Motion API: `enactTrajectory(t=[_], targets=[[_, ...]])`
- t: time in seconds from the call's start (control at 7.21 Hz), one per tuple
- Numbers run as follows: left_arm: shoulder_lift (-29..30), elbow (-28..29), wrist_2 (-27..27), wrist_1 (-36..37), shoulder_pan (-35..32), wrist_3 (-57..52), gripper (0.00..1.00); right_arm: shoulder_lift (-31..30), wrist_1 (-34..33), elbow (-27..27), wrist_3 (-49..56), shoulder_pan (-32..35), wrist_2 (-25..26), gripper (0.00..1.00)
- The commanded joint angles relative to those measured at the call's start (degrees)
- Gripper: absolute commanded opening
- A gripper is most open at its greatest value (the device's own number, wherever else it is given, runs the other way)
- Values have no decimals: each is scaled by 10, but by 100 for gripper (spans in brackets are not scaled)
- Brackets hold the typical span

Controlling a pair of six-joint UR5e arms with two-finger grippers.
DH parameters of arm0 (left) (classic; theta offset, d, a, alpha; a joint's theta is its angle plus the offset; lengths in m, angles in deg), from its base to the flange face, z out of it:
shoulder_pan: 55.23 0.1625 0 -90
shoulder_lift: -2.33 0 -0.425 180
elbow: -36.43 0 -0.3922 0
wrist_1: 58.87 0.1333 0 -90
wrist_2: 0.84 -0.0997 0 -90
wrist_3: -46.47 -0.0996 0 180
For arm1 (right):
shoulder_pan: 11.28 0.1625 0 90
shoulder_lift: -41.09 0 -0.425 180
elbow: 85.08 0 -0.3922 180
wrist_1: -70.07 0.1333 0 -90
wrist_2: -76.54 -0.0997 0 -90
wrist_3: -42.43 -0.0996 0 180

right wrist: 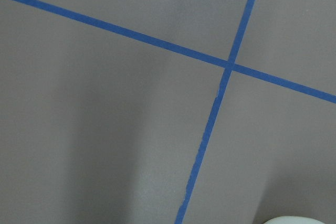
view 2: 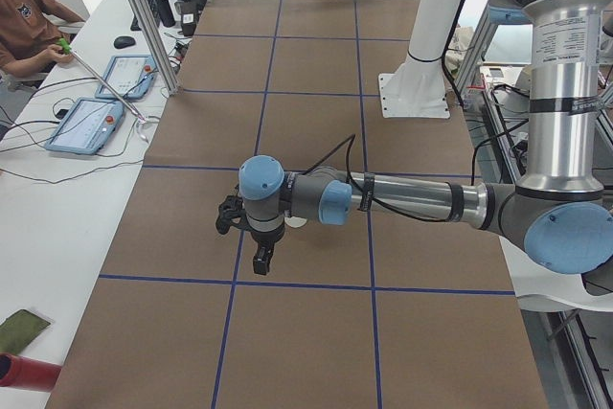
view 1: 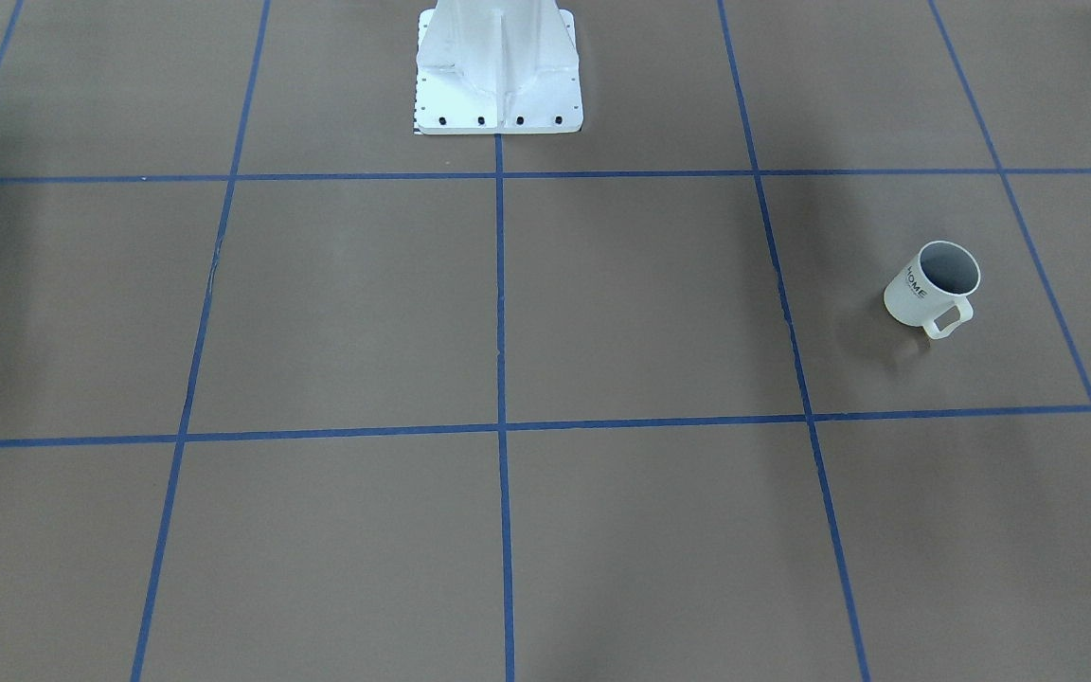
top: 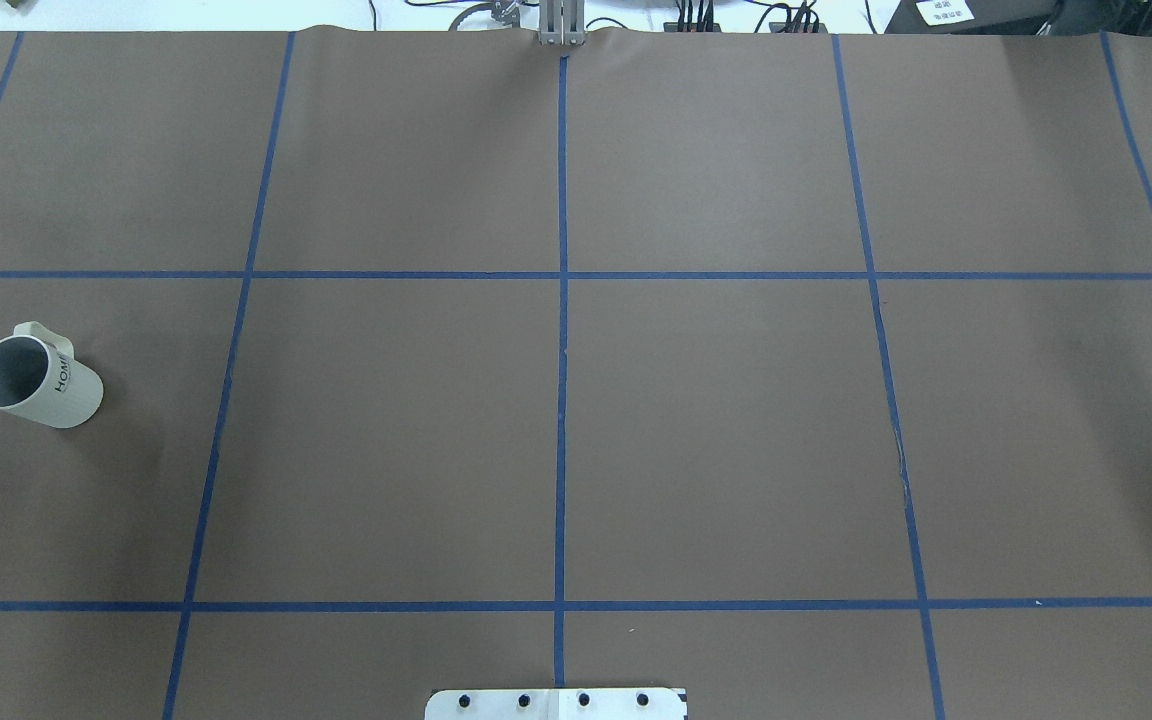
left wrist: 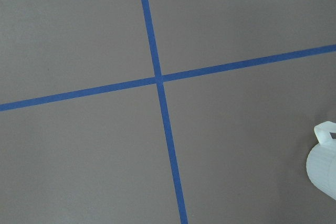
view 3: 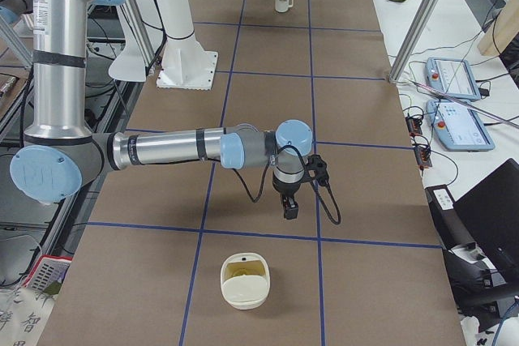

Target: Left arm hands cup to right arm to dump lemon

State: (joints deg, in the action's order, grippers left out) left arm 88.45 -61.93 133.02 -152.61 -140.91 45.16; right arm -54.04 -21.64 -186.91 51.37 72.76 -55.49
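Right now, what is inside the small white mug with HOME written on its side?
Overhead and front views show only the grey inner wall of the small white mug. Its own wall covers the bottom, so something small could lie there unseen.

Brown table cover [top: 716, 420], blue tape grid [top: 562, 400]. White bench [view 2: 48, 237] alongside; two tablet pendants [view 2: 84, 126] and cables on it. Aluminium post [view 2: 146, 16] at bench edge. Light even, diffuse.

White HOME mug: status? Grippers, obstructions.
Left gripper, right gripper: open or shut, cannot tell. White square-handled HOME mug upright on brown table, ungrasped. No lemon seen. Nothing around it.
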Motion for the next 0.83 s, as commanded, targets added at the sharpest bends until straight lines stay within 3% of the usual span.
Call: enactTrajectory(t=[0.0,0.69], targets=[[-1,0,4,1,2,1,100,2,0,1,3,1,0,100],[-3,-5,5,5,-1,1,100,11,2,-8,-5,6,-7,100]])
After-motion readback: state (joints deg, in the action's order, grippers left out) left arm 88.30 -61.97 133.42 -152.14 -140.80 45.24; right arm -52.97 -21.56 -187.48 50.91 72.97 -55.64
